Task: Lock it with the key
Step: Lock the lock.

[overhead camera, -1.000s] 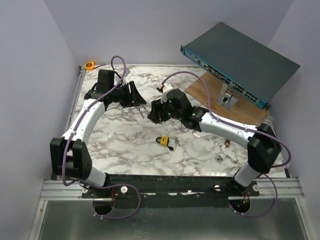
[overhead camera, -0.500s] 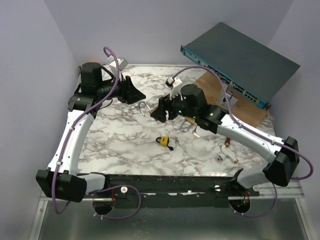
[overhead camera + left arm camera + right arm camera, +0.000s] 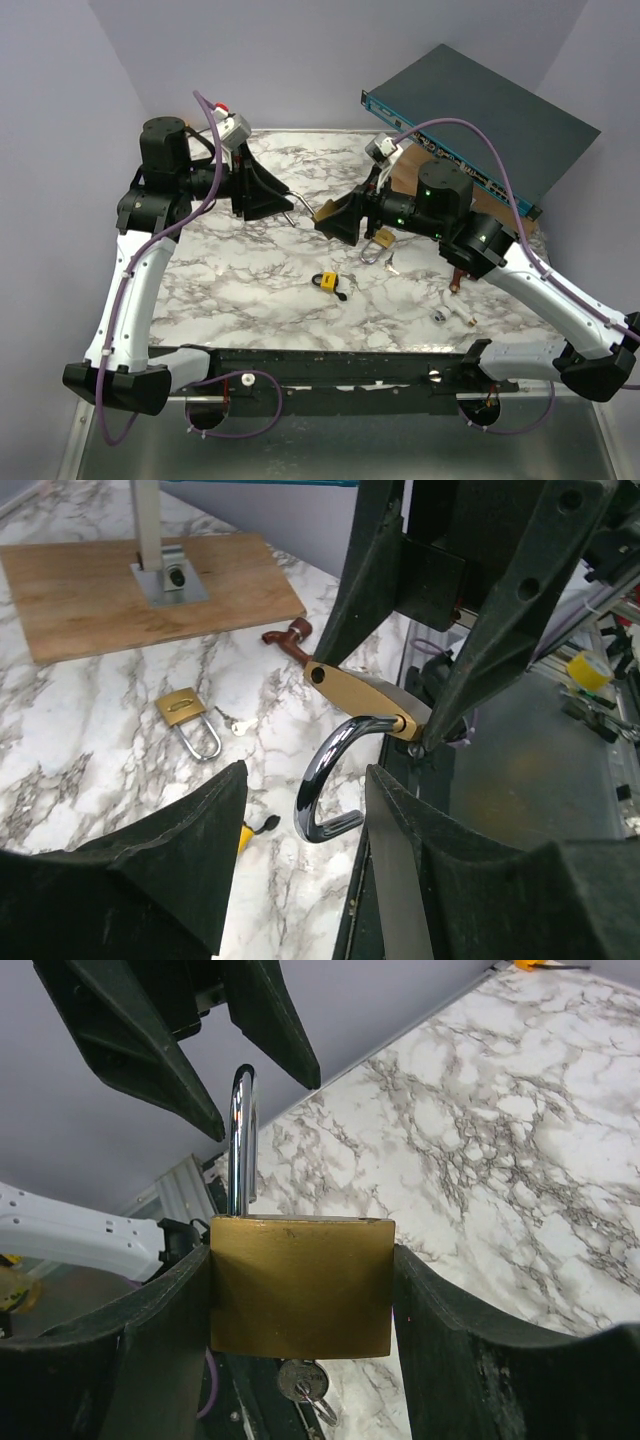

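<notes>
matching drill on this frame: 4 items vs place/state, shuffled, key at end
1 big padlock
2 small padlock
3 yellow lock
4 left pincer

A open, holding nothing
B on the table by the board
C clamped in the right pincer
D mid-table, away from the board

Pairs: 1-C, 2-B, 3-D, 4-A

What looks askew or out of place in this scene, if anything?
The brass padlock in the right gripper has its shackle swung open, one end free. At the back, the blue rack unit sits tilted on its stand.
</notes>
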Robot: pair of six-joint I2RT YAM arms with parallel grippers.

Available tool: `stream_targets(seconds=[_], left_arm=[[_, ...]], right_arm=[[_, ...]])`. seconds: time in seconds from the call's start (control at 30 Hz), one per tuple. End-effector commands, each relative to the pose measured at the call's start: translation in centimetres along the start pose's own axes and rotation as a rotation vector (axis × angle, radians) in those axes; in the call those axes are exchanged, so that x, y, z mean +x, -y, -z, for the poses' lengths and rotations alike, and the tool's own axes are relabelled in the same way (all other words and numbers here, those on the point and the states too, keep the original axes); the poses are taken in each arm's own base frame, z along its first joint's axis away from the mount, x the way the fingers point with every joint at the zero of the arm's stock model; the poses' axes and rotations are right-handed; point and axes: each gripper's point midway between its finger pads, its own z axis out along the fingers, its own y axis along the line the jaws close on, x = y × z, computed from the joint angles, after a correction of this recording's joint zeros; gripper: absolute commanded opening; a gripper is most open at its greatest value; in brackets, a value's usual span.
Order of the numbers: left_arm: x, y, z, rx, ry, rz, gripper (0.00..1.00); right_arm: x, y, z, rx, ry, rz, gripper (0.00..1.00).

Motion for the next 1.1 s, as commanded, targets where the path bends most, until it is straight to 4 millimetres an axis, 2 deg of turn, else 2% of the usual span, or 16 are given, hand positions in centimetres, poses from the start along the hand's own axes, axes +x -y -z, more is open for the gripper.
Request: stream_targets(seconds=[0.0, 0.13, 0.23, 0.4, 0.57, 0.67, 0.7, 0.77, 0.9, 0.97, 1.07], left_arm=[[-0.4, 3.0, 0.3, 0.139, 0.009, -0.057, 0.5], [-0.4, 3.4, 0.4, 0.147, 0.01, -0.055, 0.47], [-0.5, 3.6, 0.1, 0.157, 0.009, -0.049, 0.37], [-0.1, 3.7, -0.4, 0.161, -0.011, -0.038, 0.33], [0.0, 3.9, -0.5, 0.17, -0.011, -0.04, 0.21], [-0.3, 4.2, -0.5, 0.177, -0.001, -0.034, 0.0], [-0.5, 4.1, -0.6, 0.158, 0.006, -0.032, 0.0], [-0.5, 4.5, -0.6, 0.154, 0.016, -0.03, 0.0], [-1.2, 5.8, -0.3, 0.133, 0.068, -0.051, 0.0], [-1.7, 6.6, -0.1, 0.123, 0.107, -0.046, 0.0], [-2.7, 7.7, 0.1, 0.099, 0.158, -0.052, 0.0]], right_arm=[[-3.6, -2.4, 1.5, -0.072, 0.086, 0.024, 0.23], [-4.4, -3.1, 1.8, -0.095, 0.096, 0.031, 0.23], [-4.5, -3.3, 1.9, -0.105, 0.096, 0.03, 0.23], [-5.0, -3.6, 2.0, -0.117, 0.105, 0.032, 0.23], [-5.0, -3.7, 2.2, -0.118, 0.105, 0.031, 0.23], [-4.8, -3.7, 2.2, -0.119, 0.099, 0.036, 0.24], [-4.6, -3.6, 2.1, -0.117, 0.096, 0.036, 0.25], [-4.4, -3.4, 2.1, -0.113, 0.095, 0.039, 0.32], [-4.4, -3.0, 2.4, -0.092, 0.119, 0.058, 0.65], [-4.3, -2.5, 2.4, -0.069, 0.135, 0.076, 0.75], [-4.0, -1.6, 2.4, -0.034, 0.155, 0.107, 0.82]])
